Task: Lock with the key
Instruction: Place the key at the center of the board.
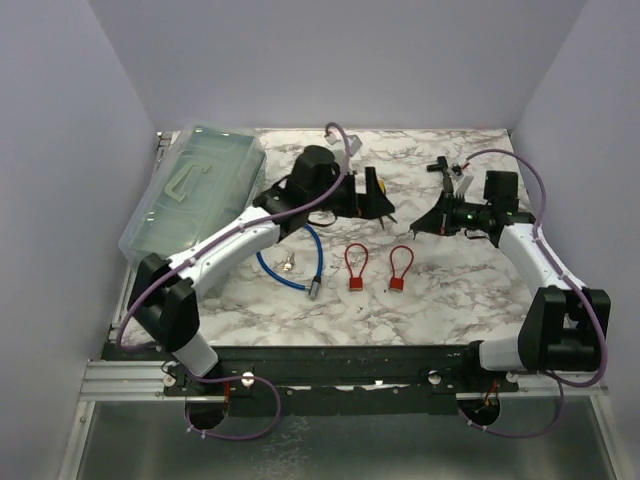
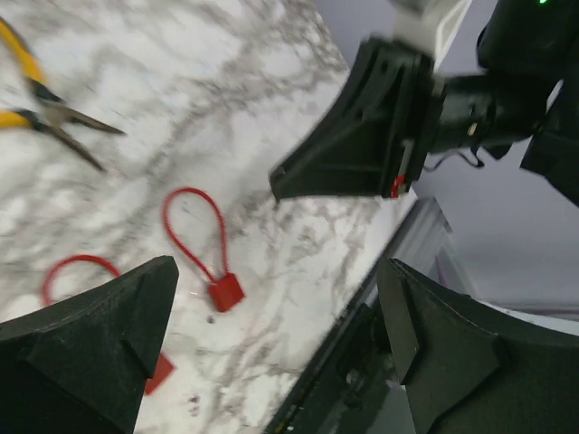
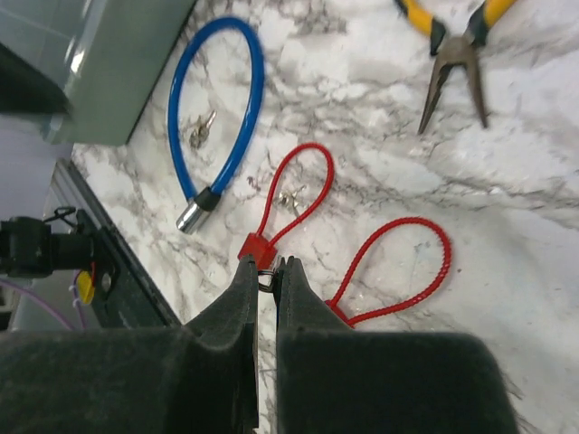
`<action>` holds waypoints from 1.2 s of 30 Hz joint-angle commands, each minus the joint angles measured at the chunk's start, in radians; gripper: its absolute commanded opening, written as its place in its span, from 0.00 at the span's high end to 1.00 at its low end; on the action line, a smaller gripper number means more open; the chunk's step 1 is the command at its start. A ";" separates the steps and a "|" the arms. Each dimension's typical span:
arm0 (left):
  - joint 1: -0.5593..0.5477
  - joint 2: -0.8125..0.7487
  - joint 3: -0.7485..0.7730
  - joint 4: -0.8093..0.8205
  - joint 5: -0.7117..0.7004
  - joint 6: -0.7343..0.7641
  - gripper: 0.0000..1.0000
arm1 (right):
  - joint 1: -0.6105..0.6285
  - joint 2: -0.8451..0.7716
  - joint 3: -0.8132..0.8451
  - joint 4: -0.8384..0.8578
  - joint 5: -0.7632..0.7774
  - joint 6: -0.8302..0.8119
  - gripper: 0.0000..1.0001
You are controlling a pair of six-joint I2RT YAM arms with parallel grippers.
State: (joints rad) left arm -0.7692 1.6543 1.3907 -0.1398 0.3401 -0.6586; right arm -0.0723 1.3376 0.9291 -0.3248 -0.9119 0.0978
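Centre of worktop (image 1: 450, 290): two red cable padlocks side by side, loops pointing far, bodies near
Left red padlock (image 1: 355, 284): flat on the marble, just right of the blue cable
Right red padlock (image 1: 398, 284): flat, close to its twin but apart from it
Loose keys (image 3: 289, 195): small pair lying inside the left red padlock's loop, clear only in the right wrist view
Blue cable lock (image 1: 310, 290): left of the red pair, curled in an open loop, metal end nearest
Bunch of keys (image 1: 288, 264): lying inside the blue loop
Yellow-handled pliers (image 3: 457, 54): far centre, flat, nose pointing near
Clear plastic box (image 1: 195, 190): far left, lying skewed at the worktop's edge
Left tool (image 2: 276, 271): fingers wide apart, nothing between them, held above the worktop by the pliers, facing the right tool
Right tool (image 3: 265, 271): fingers pressed together, pinching a small key (image 3: 265, 280) at the tips, only a sliver showing; raised to the right of the padlocks; in its own view the tips line up with the left red padlock's body, contact cannot be told
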 commanded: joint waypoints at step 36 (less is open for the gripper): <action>0.572 -0.450 -0.193 -0.047 0.056 0.241 0.01 | 0.178 0.337 0.057 -0.151 0.244 -0.210 0.59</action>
State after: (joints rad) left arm -0.2047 1.2285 1.1999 -0.1814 0.3756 -0.4301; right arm 0.1001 1.6760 0.9455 -0.4454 -0.6735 -0.1059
